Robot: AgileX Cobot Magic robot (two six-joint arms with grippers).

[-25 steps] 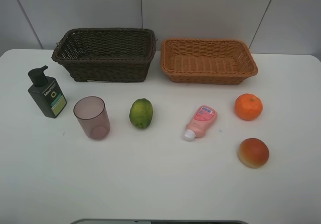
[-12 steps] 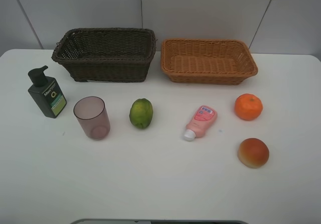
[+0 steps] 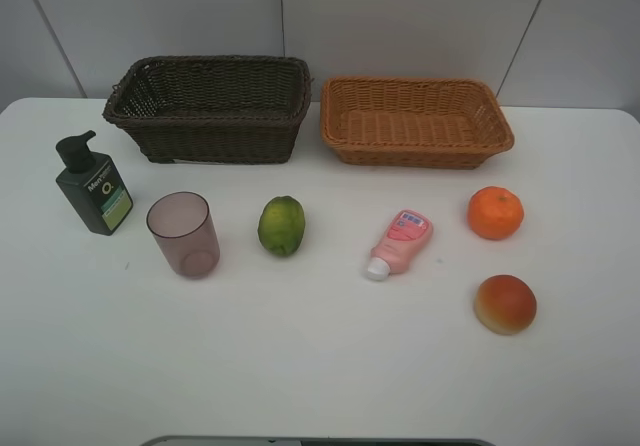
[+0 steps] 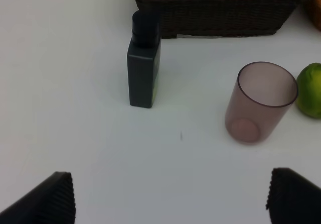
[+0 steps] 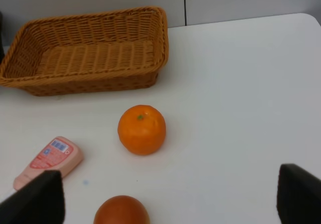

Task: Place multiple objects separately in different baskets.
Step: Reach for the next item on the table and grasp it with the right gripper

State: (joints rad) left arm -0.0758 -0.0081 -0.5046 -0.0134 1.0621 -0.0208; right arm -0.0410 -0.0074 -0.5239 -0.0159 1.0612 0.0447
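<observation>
On the white table stand a dark green pump bottle (image 3: 95, 186) (image 4: 144, 66) and a mauve cup (image 3: 184, 234) (image 4: 260, 102), with a green lime (image 3: 282, 225) (image 4: 310, 90) beside the cup. Further right lie a pink tube (image 3: 399, 242) (image 5: 47, 161), an orange (image 3: 495, 213) (image 5: 142, 129) and a browned bread roll. Behind them sit the dark brown basket (image 3: 210, 116) (image 4: 215, 13) and the tan basket (image 3: 415, 144) (image 5: 88, 81), both empty. My left gripper (image 4: 170, 199) and right gripper (image 5: 168, 196) are open, holding nothing, and outside the exterior high view.
A grey wall rises just behind the baskets. The table's front edge (image 3: 320, 440) shows a grey strip at the bottom of the exterior high view.
</observation>
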